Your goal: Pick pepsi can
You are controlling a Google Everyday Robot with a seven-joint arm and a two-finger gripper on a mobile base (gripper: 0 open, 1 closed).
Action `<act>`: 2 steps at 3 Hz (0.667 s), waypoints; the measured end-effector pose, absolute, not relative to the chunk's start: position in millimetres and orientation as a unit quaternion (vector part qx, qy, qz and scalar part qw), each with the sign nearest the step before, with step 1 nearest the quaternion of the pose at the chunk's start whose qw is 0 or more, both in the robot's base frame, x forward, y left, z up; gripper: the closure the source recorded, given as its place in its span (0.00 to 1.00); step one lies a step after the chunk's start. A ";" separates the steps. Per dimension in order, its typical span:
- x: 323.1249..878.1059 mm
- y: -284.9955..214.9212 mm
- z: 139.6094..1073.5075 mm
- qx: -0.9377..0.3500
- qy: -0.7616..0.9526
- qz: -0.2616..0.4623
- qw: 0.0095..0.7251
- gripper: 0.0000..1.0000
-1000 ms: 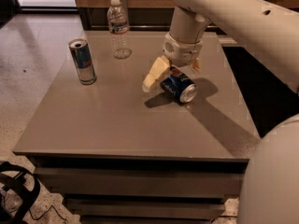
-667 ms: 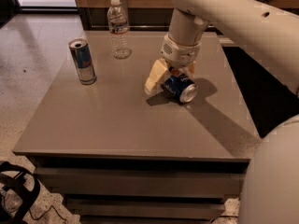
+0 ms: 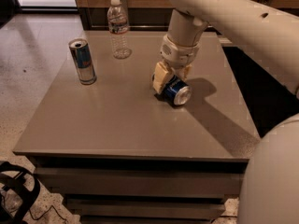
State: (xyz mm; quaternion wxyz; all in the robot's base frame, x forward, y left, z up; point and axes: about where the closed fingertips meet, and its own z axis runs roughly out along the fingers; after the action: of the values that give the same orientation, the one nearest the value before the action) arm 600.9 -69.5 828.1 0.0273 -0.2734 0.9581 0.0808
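On the table (image 3: 117, 125), roughly 2 o'clock from its middle, the pepsi can (image 3: 177, 92) is lying on its side, with its silver end pointing toward about 4 o'clock. The gripper (image 3: 172, 80) comes down on it from 12 o'clock. One cream finger (image 3: 161, 76) is pressed against the can's 9 o'clock side, and the other is mostly tucked behind at 2 o'clock. To me that reads as closing around the can, which hasn't left the tabletop yet.

So I'd call this the grasp step, just finishing. Next up would be a straight lift, keeping the squeeze firm, since a can grabbed sideways can roll or slip out of the pads.

Further out, the slim blue-and-silver can (image 3: 82, 61) stands upright at about 10 o'clock from the pepsi, well apart. The water bottle (image 3: 119, 28) stands at 11 o'clock near the far edge (neither is in the way of a lift).

Compared with a second ago, the near finger was splayed out wider from the can and has now swung in against it. The can itself looks like it has shifted a little to the left. The slim can and bottle are right where they were.
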 end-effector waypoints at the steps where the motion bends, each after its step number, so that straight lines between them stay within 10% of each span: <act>1: 601.9 -68.2 826.7 -0.274 0.958 0.081 0.028 0.86; 2: 602.9 -66.9 825.3 -0.274 0.958 0.082 0.030 1.00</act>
State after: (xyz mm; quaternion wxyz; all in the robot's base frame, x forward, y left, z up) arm 602.9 -66.9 825.3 0.0295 -0.2741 0.9577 0.0820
